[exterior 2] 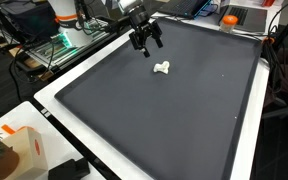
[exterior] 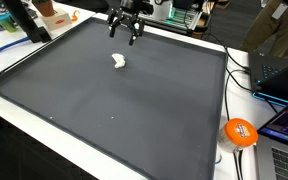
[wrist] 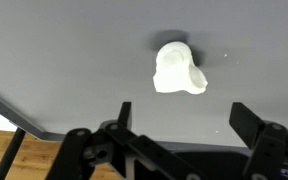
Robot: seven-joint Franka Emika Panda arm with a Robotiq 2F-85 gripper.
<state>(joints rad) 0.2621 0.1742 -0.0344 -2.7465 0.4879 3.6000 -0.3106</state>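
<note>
Fingers [wrist: 124,115] spread wide open and holding nothing, small white lump [wrist: 177,68] lying on the dark mat [exterior: 134,110], lump not touching the fingers, in the wrist view it sits out in front of the gap between them, fingers near one edge of the mat in both exterior views

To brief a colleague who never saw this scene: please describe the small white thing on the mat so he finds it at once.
A large dark grey mat fills most of the scene. Near one edge of it, just in front of the open jaws, lies a small white lump. It is the only white lump on the dark mat.
</note>
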